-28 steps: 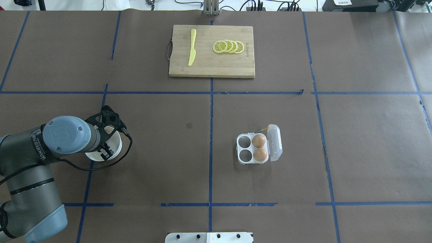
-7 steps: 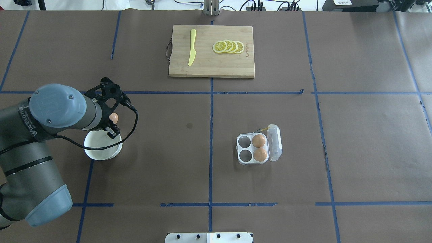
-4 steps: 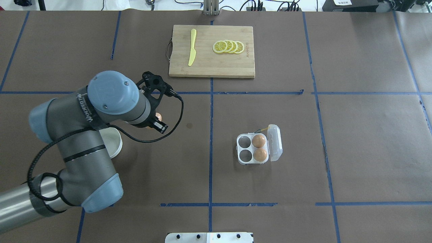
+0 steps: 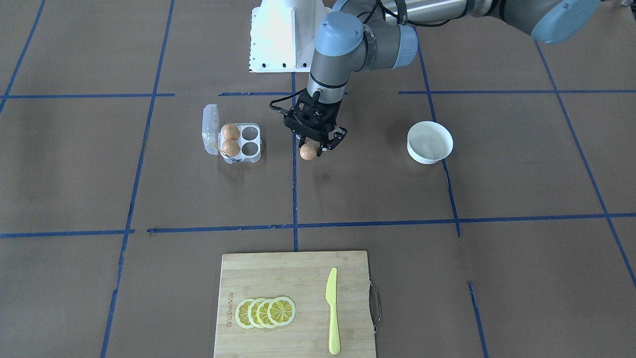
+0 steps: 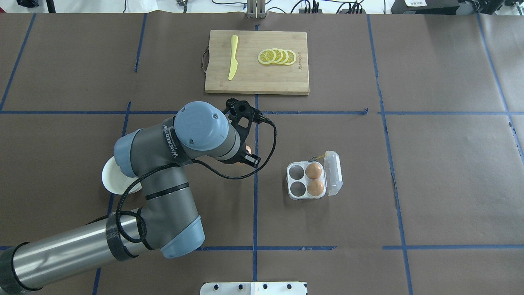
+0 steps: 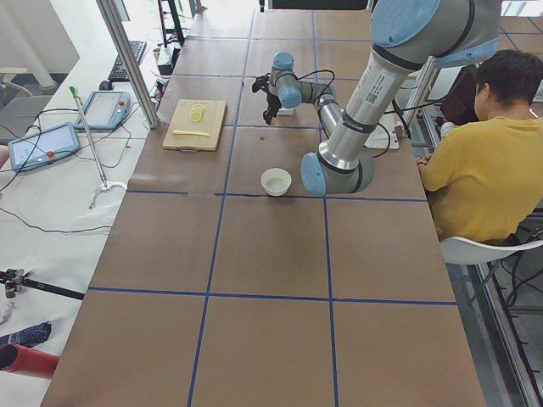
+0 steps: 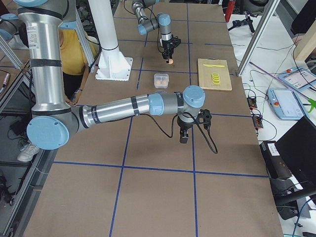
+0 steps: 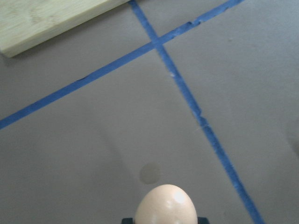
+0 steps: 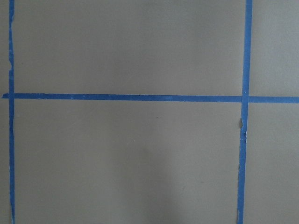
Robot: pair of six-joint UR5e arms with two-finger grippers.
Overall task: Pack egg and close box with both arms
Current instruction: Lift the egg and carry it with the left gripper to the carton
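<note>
left tool (image 4: pixel 316 145) tight around the egg (image 4: pixel 308 151), aloft between bowl (image 4: pixel 422 157) and box (image 4: pixel 250 147); right tool (image 7: pixel 183 137) wide open and empty

The box (image 4: pixel 239 142) lies right of the left gripper (image 4: pixel 314 143) holding the egg (image 4: pixel 308 151), the bowl (image 4: pixel 422 155) left, the cutting board (image 4: pixel 298 278) seemingly ahead.

Table (image 5: pixel 450 184) was wide, papered brown, gridded with blue tape lines (image 5: pixel 256 213), lit evenly with soft shadows; an aluminium post (image 6: pixel 129 59) stood at its edge, a white side bench (image 6: pixel 51 203) strewn with cables beyond, a white chair (image 6: pixel 484 250) alongside.
</note>
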